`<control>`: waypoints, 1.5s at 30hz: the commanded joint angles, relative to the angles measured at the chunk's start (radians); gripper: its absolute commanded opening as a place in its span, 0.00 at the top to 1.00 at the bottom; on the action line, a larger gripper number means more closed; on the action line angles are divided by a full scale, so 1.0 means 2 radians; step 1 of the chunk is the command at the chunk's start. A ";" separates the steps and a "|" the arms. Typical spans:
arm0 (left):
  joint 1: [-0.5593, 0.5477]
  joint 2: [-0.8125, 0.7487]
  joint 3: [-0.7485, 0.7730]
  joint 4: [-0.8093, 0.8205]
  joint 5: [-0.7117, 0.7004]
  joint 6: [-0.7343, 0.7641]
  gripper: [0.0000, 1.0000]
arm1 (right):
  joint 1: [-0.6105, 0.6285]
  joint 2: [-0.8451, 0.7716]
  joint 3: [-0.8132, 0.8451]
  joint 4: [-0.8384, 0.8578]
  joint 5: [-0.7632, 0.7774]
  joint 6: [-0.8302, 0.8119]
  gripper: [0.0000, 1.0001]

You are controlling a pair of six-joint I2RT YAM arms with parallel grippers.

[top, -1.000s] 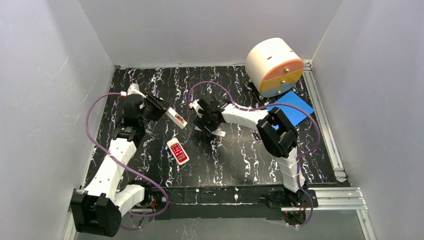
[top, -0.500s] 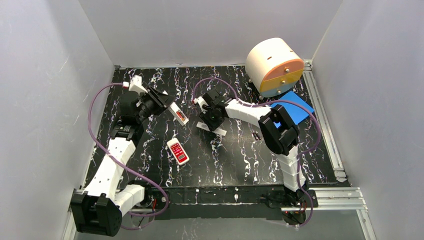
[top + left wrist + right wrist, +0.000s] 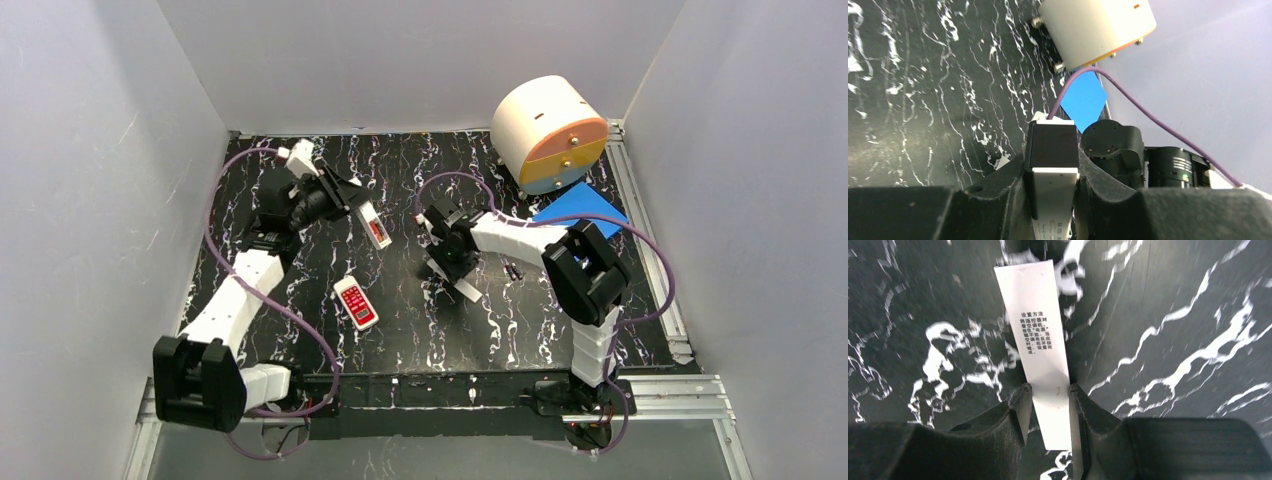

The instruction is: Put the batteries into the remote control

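Observation:
My left gripper [image 3: 350, 200] is shut on the remote control [image 3: 372, 222], a long slim white bar held above the mat at back left. A red-orange patch shows in its recess. In the left wrist view the remote [image 3: 1052, 150] sits between the fingers [image 3: 998, 190], dark end forward. My right gripper [image 3: 452, 262] is shut on a flat white cover strip [image 3: 466, 289] with printed text, seen in the right wrist view [image 3: 1040, 350] just above the mat. A tiny dark cylinder [image 3: 513, 270], maybe a battery, lies to the right of it. A second one lies beside it.
A shorter white remote with a red button face [image 3: 356, 302] lies on the marbled black mat [image 3: 300, 300]. A white drum with an orange and blue face [image 3: 548, 135] stands at back right, a blue sheet [image 3: 580, 215] in front of it. Grey walls surround the mat.
My left gripper has carried the remote to the right and farther back. My right gripper has moved right and nearer with the white cover strip.

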State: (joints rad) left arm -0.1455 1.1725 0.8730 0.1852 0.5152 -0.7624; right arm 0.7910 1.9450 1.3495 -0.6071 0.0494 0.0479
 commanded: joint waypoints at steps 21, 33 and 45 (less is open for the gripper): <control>-0.094 0.196 -0.011 0.113 -0.026 -0.009 1.00 | -0.001 -0.165 -0.020 0.066 -0.014 0.099 0.21; -0.094 0.179 -0.003 0.124 -0.015 -0.028 1.00 | 0.001 -0.153 -0.017 0.178 -0.149 0.130 0.10; -0.094 0.163 -0.014 0.131 -0.011 -0.046 0.99 | 0.005 -0.082 0.018 0.217 -0.175 0.138 0.38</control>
State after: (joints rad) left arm -0.3359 1.5551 0.8574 0.4202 0.4793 -0.8471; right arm 0.7925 1.7580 1.3128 -0.2508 -0.2508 0.3115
